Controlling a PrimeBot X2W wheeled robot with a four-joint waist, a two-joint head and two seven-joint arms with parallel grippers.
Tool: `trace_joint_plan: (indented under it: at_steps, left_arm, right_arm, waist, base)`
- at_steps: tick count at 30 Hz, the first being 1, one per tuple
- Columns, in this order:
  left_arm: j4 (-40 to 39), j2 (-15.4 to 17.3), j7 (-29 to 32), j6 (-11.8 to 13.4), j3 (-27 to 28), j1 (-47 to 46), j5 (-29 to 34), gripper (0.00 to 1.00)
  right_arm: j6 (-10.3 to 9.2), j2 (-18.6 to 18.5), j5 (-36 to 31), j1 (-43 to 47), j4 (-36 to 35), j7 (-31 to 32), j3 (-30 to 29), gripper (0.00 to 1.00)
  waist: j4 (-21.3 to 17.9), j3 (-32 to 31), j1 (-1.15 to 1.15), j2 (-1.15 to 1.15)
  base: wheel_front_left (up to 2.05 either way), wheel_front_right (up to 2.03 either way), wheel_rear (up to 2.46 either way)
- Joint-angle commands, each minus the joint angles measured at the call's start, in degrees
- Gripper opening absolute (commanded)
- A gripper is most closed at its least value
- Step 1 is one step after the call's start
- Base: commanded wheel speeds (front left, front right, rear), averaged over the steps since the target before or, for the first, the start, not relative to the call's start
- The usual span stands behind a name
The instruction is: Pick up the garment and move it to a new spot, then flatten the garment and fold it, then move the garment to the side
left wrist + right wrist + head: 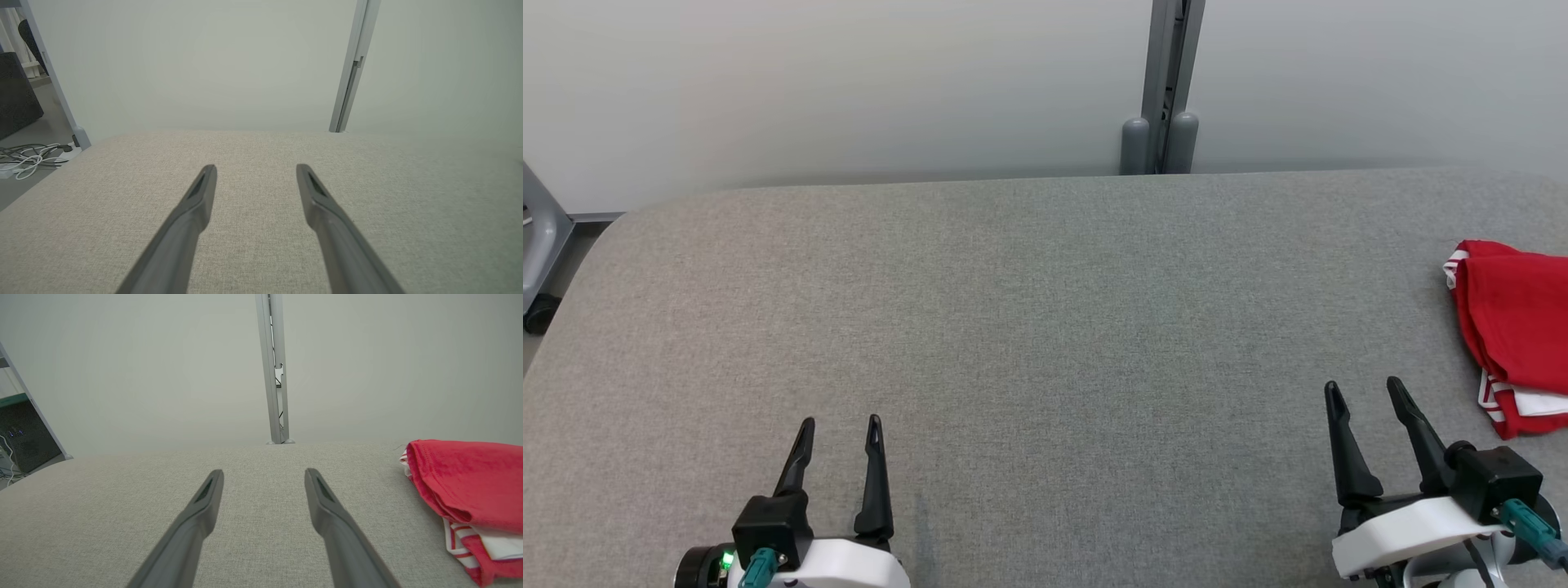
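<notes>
The garment is red cloth with white striped trim, lying folded in a compact pile at the right edge of the grey table. In the right wrist view the garment sits to the right of the fingers. My right gripper hovers open near the front right, just left of the garment and apart from it, with nothing between its fingers. At the front left my left gripper is open and empty, far from the garment. Both grippers, the left and the right, point toward the far wall.
A grey post with two rounded feet stands behind the table's far edge against a pale wall. Cables lie on the floor off the table's left side. A grey frame with a caster stands at the far left.
</notes>
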Motion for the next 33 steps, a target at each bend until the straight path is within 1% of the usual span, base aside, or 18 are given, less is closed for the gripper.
trace_joint_plan:
  at_steps: [1, 4, 5, 8, 13, 14, 15, 19, 33]
  left_arm:
    - [0.4, 0.2, -0.3, -0.3, 0.1, -0.1, -0.2, 1.0]
    - [1.0, 0.2, -0.3, -0.5, 0.1, -0.5, -0.5, 1.0]
    - [1.0, 0.0, 0.0, -0.3, 0.0, -0.1, -0.4, 0.0]
    - [1.8, -0.2, 0.3, -0.5, 0.0, 0.3, -1.0, 0.0]
    - [1.6, 0.0, 1.6, -1.6, 1.0, -0.1, -6.9, 0.0]
    - [1.6, 0.0, 1.6, -1.6, 1.0, -0.1, -6.9, 0.0]
    - [1.6, 0.1, 2.1, -2.1, 1.4, -0.3, -9.1, 0.0]
    - [1.7, 0.2, 3.1, -3.0, 2.2, -0.8, -13.4, 0.0]
    - [1.9, 0.5, 6.3, -5.8, 4.6, -2.0, -26.6, 0.0]
  right_arm:
    - [-0.02, -0.3, 0.4, -0.1, -0.1, -0.2, -0.2, 1.0]
    - [-0.02, -0.3, 0.5, -0.2, -0.3, -0.2, -0.3, 1.0]
    - [0.0, 0.0, 0.1, 0.0, -0.2, 0.0, -0.1, 0.0]
    - [0.0, 0.2, 0.7, 0.4, 0.6, 0.2, 0.0, 0.0]
    - [0.0, 0.2, 6.6, 0.2, 0.5, 1.7, -0.6, 0.0]
    - [0.0, 0.2, 6.6, 0.2, 0.5, 1.7, -0.6, 0.0]
    - [0.0, 0.2, 8.7, 0.1, 0.4, 2.3, -0.9, 0.0]
    - [0.0, 0.2, 12.9, 0.0, 0.2, 3.4, -1.3, 0.0]
    - [0.0, 0.1, 26.1, -0.4, -0.4, 6.9, -2.8, 0.0]
  waist:
    - [0.0, 0.1, 0.0, 0.0]
    - [0.1, 0.2, 0.0, 0.0]
    - [0.1, 0.2, 0.0, 0.0]
    - [0.1, 0.2, 0.0, 0.0]
    - [0.1, 0.2, 0.0, 0.0]
    - [0.1, 0.2, 0.0, 0.0]
    - [0.0, 0.1, 0.0, 0.0]
    - [0.0, 0.0, 0.0, 0.0]
    - [-0.2, -0.2, 0.0, 0.0]
  base:
    - [0.0, 0.0, 0.0]
    - [0.0, 0.0, 0.0]
    - [0.0, 0.0, 0.0]
    - [0.0, 0.0, 0.0]
    - [0.0, 0.0, 0.0]
    - [0.0, 0.0, 0.0]
    - [0.0, 0.0, 0.0]
    - [0.0, 0.0, 0.0]
    - [0.0, 0.0, 0.0]
